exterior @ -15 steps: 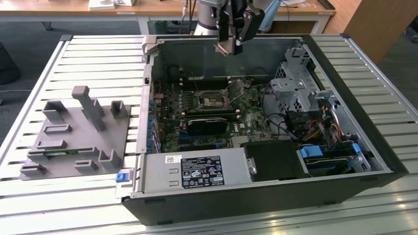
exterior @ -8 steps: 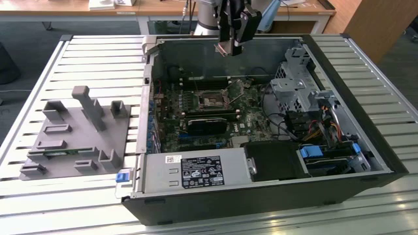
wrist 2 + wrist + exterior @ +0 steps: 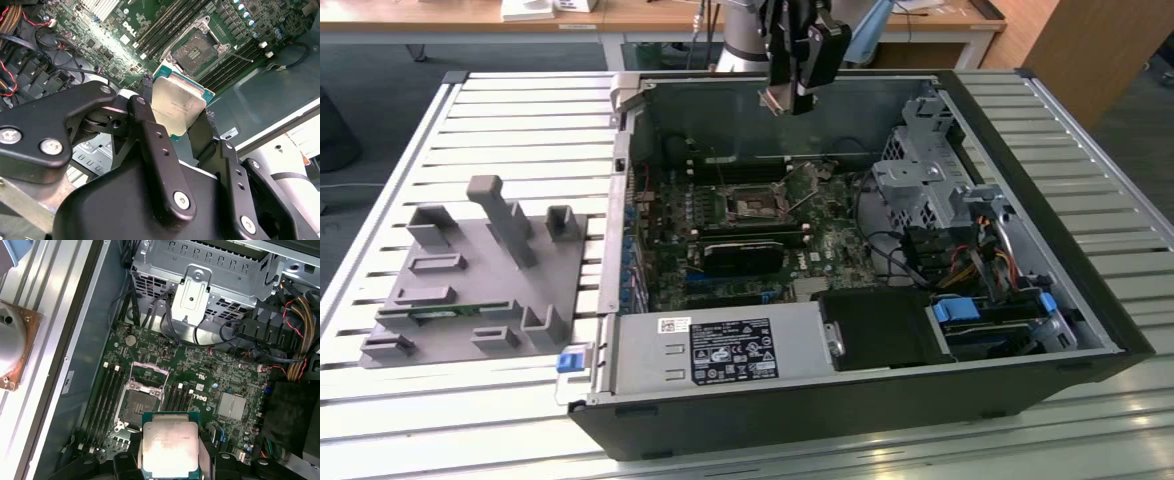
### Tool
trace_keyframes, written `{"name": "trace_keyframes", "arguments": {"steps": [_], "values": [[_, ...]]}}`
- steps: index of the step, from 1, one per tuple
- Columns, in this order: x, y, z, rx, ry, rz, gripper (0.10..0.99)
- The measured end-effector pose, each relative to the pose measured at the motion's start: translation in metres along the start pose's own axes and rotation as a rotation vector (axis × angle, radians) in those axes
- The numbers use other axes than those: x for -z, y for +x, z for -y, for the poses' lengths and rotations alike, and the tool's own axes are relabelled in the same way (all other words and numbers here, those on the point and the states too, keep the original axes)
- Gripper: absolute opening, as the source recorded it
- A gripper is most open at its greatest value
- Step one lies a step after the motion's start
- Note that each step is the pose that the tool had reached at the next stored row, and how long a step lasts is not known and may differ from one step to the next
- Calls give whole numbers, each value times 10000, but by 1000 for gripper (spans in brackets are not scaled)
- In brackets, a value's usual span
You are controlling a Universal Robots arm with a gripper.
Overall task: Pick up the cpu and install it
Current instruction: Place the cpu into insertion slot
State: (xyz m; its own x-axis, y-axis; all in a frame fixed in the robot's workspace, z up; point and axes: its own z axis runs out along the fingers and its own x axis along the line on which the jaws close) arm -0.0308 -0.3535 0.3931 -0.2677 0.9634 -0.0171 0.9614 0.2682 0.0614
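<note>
Though partly hidden by the gripper (image 3: 176,114) clamped on it, cpu (image 3: 170,447) above the motherboard (image 3: 200,371).

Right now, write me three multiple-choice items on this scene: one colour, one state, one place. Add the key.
1. The motherboard is: A red; B green; C white.
2. The socket is: A empty; B filled; C under a cooler.
3. The cpu is: A in the socket; B flat on the motherboard; C gripped in the hand, above the board.
Key: B, its board shows green; A, bare contacts show in its frame; C, fingers clamp its edges in the second wrist view.
</note>
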Motion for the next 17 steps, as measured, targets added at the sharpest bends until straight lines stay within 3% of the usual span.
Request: {"name": "trace_keyframes", "arguments": {"steps": [5,17], "values": [[-2,1,0,-148,2,9,533],[-7,1,2,-1287,22,79,533]]}}
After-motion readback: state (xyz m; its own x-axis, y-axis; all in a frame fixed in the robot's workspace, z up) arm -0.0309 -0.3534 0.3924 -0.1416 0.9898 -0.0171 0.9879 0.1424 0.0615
